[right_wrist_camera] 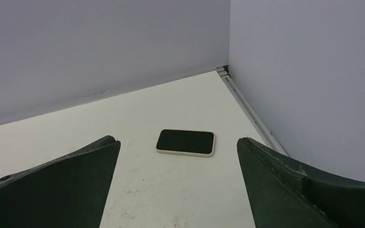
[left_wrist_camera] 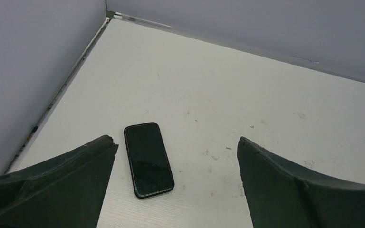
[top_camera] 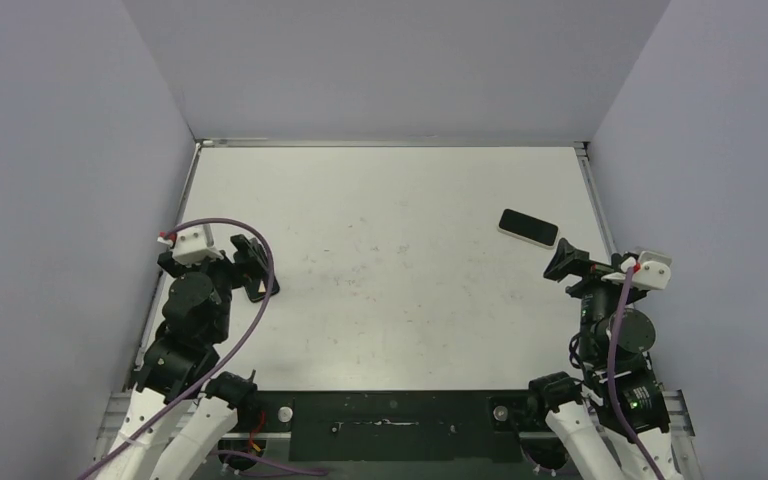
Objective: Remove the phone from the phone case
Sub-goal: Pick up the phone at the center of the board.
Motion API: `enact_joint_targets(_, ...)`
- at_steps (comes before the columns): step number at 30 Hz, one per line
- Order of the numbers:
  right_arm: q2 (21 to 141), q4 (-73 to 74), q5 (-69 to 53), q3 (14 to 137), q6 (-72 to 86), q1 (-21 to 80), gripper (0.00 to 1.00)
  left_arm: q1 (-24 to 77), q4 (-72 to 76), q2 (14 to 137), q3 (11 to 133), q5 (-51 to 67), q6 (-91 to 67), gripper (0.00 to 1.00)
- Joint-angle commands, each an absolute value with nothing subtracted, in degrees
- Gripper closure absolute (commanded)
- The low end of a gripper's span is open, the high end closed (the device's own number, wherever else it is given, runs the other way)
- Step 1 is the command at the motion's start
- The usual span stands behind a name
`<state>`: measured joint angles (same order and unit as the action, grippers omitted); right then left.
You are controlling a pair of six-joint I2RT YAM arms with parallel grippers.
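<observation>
Top view: the cream phone case [top_camera: 528, 227] is lying flat at the right, just past the right gripper [top_camera: 564, 261]. The left gripper [top_camera: 253, 267] is sitting mid-left, and both are spread and empty.

Left wrist: a black phone [left_wrist_camera: 148, 160] is lying lower centre.

Right wrist: we're guessing light, slick glass in a bendy rim, so we're thinking pinch the long edges and peel a corner.

Plain grey walls [top_camera: 390, 60] are enclosing the white, scuffed surface [top_camera: 390, 260] on three sides; a metal strip [top_camera: 390, 142] is running along its far edge.
</observation>
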<state>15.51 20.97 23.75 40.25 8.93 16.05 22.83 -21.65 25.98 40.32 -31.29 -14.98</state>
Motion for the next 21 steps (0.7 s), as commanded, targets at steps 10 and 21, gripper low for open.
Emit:
enact_joint_targets(10,12.6,18.4,23.1,39.1,7.5,14.8,0.0,19.8,-18.3,32.0,41.1,-26.4,-17.5,0.03)
enact_joint_targets(21,6.4,18.9,23.4,38.5,9.2,14.6,0.0,15.7,-18.0,37.6,40.1,-23.9,-21.5,0.03)
